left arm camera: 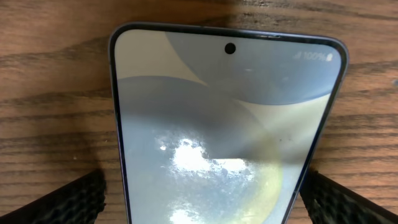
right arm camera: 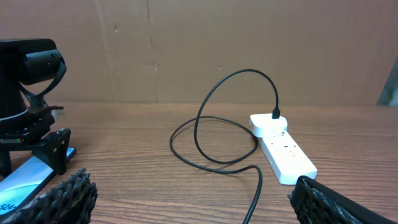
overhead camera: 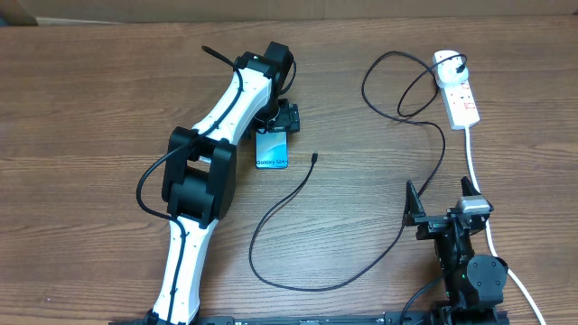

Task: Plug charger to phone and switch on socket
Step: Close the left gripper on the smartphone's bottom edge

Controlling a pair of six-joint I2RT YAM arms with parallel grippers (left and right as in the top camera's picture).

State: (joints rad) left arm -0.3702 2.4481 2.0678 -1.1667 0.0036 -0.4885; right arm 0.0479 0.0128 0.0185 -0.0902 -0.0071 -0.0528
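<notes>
Wood-grain table (overhead camera: 90,108), brown cardboard wall behind it in the right wrist view.

Phone (overhead camera: 272,151): flat on the table, screen up, left of centre. Dark text shows near the short edge facing the camera's bottom side. Left wrist view shows the lit screen (left arm camera: 224,137) with its camera hole and a glare patch.

Left gripper (overhead camera: 275,129): over the phone's far end, jaws spread wide, one finger (left arm camera: 81,196) on each side of the handset. That finger stands clear of the phone's edge; the other sits close to the edge, contact not resolvable. Nothing pinched.

Charger (overhead camera: 289,194): black cable lies in loose curves across the table. Its connector tip (overhead camera: 313,158) rests on the wood near the phone's right side, apart from it. The other end is plugged into the round end of the power strip (overhead camera: 461,95).

Power strip: white, at the far right, its thick white cord (overhead camera: 474,158) running toward the right arm.

Right gripper (overhead camera: 441,203): near the table's front right, well apart from the phone, jaws spread wide, empty.
</notes>
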